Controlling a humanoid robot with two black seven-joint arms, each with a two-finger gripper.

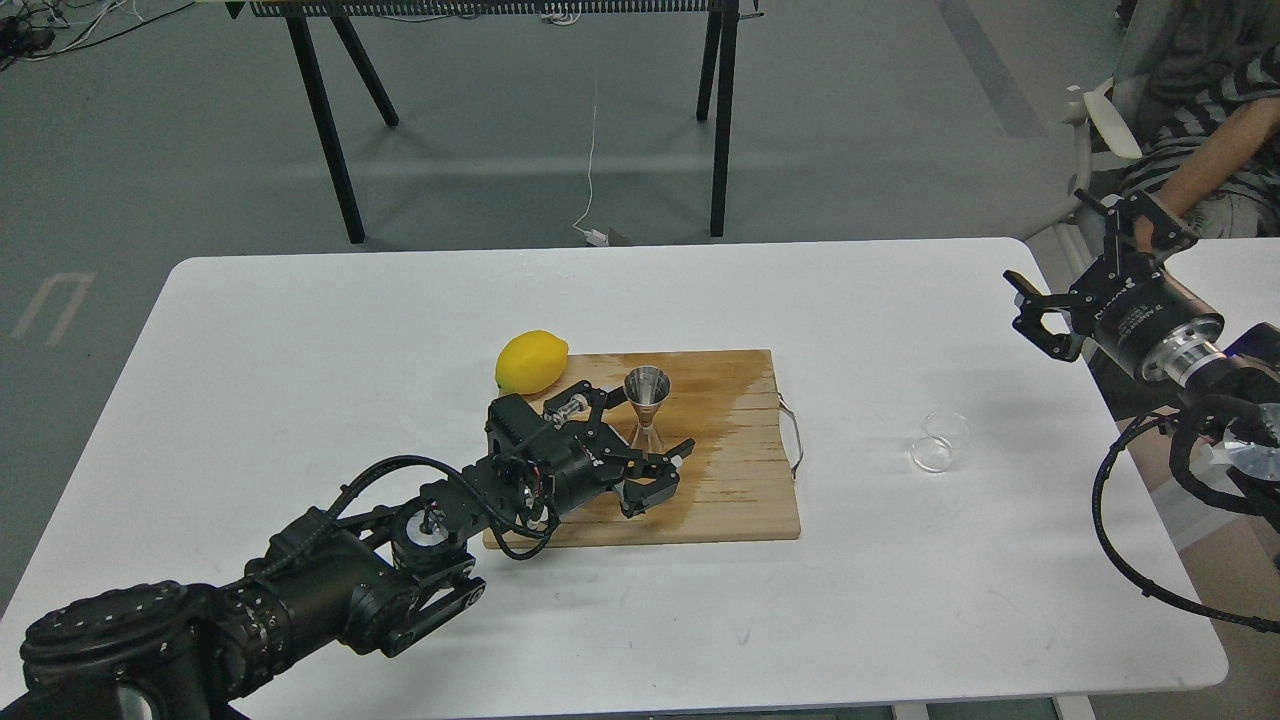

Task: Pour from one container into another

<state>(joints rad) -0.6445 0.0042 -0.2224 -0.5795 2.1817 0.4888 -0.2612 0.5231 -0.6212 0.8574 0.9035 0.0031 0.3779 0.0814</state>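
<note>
Your left gripper (640, 430) sits spread around the shiny steel hourglass jigger (647, 407) at frame centre; right gripper (1038, 318) spread, upper right, well above the clear glass cup (940, 441).

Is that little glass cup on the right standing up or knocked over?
Standing up, it seems. The glass cup stands upright on the white table, its round mouth facing up, with neither tool near it.

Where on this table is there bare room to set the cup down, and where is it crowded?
Free: the white table left of the lemon, the strip along its far edge, and the near-right stretch below the glass cup. Crowded: the board's left half, where the open left gripper flanks the jigger. The board's right half is bare but looks wet.
</note>
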